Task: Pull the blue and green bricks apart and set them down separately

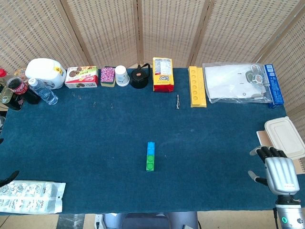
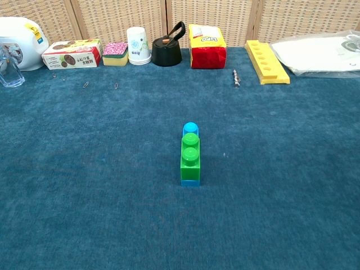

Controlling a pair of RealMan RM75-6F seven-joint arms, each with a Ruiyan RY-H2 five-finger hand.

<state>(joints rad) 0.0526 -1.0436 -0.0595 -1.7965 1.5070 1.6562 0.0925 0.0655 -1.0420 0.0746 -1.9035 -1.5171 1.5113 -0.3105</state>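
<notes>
The joined blue brick [image 1: 151, 146] and green brick [image 1: 150, 162] were seen mid-table, long axis running away from the robot. The right hand [image 1: 279, 171], fingers bent and empty, lay well apart to their right; the left hand was barely seen, its fingers indiscernible

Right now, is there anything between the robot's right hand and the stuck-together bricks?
No. In the head view, only bare blue tablecloth lies between the right hand and the joined blue and green bricks.
</notes>
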